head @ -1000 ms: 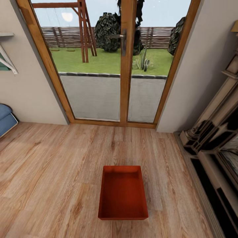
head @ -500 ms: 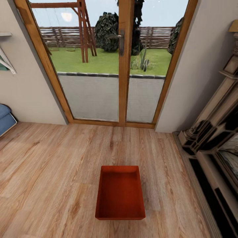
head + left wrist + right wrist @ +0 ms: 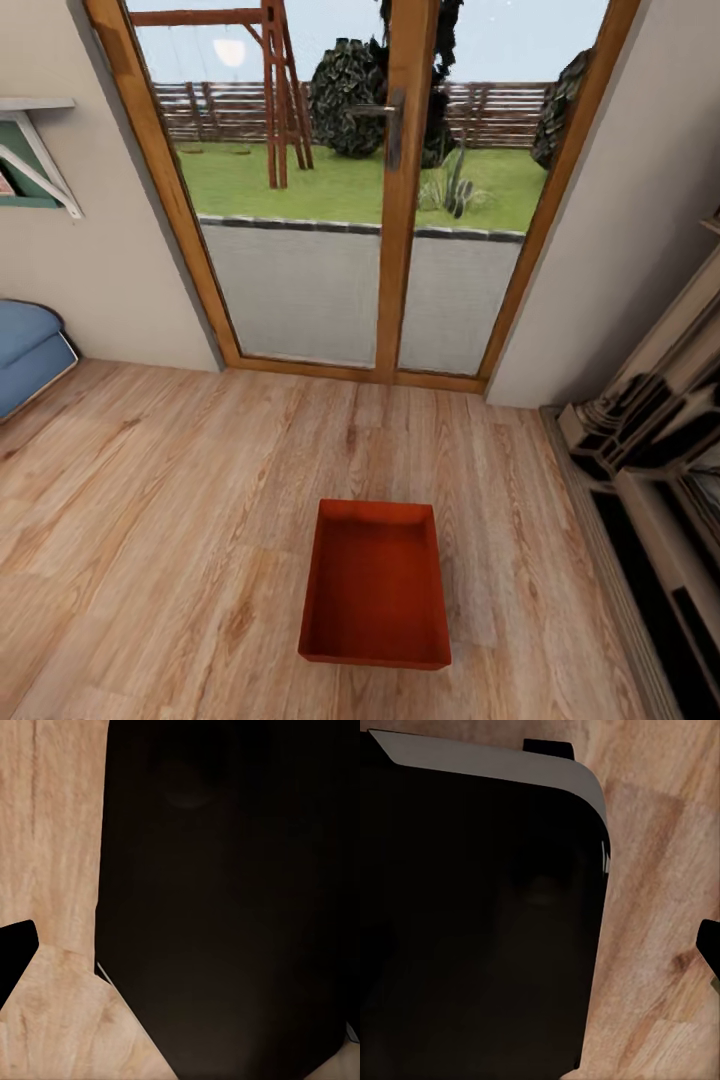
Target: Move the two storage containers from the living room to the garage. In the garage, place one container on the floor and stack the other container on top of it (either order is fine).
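One orange-red storage container (image 3: 375, 590) lies empty on the light wood plank floor (image 3: 170, 520) of the living room, straight ahead of me in the head view, long side pointing toward the glass door. In the left wrist view a dark fingertip (image 3: 15, 956) sits at the picture's edge over the planks, beside my own dark body (image 3: 225, 900). In the right wrist view another dark fingertip (image 3: 710, 945) sits at the edge, next to my dark base (image 3: 472, 907). Nothing is held between the fingers.
A wood-framed glass door (image 3: 400, 200) to a garden closes the far wall. A light blue sofa (image 3: 25, 350) juts in at the left under a wall shelf (image 3: 35, 150). A pale fireplace surround (image 3: 650, 440) runs along the right.
The whole head picture has shifted slightly right, so the camera moved. The container lies where it was on the planks.
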Tool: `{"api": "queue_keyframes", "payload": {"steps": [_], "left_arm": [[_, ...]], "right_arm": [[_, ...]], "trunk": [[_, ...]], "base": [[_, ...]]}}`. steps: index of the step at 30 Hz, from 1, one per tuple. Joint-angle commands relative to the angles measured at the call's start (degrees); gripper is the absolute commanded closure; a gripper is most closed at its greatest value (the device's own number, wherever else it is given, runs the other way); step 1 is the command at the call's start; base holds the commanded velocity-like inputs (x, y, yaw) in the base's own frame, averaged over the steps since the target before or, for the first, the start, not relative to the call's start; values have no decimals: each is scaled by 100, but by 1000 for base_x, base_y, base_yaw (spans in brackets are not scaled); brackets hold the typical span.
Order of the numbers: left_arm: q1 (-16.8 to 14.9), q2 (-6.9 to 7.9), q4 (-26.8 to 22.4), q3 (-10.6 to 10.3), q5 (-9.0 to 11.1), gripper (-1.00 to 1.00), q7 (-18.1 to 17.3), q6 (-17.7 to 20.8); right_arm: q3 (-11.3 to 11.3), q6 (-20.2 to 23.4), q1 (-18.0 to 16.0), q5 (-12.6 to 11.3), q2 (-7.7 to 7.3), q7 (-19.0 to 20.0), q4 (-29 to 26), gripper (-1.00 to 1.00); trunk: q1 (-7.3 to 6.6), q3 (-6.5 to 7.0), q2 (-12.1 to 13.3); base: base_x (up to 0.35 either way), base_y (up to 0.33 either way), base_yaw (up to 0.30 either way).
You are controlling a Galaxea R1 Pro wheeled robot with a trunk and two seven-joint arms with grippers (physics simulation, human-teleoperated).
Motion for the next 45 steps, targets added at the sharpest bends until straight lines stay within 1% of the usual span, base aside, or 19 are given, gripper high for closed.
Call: {"api": "queue_keyframes", "payload": {"steps": [1, 5, 14, 24, 45], "left_arm": [[-3, -1, -2, 4, 36, -100, 18, 18], [-3, -3, -2, 4, 36, -100, 18, 19], [-2, -3, -2, 4, 36, -100, 18, 19], [-1, -1, -2, 4, 36, -100, 18, 24], [-2, -2, -2, 4, 36, -100, 18, 24]], "right_arm": [[46, -27, -5, -53, 4, -7, 14, -100], [39, -27, -3, -64, 3, -7, 14, -100], [39, -27, -5, -68, 3, -7, 14, -100], [39, -22, -5, -63, 9, -7, 14, -100], [39, -27, -5, -66, -41, -7, 14, -100]], "trunk": [[0, -4, -2], [0, -4, -2], [0, -4, -2], [0, -8, -2], [0, -187, -2]], "base": [[0, 0, 22], [0, 0, -56], [0, 0, -232], [0, 0, -23], [0, 0, -9]]}}
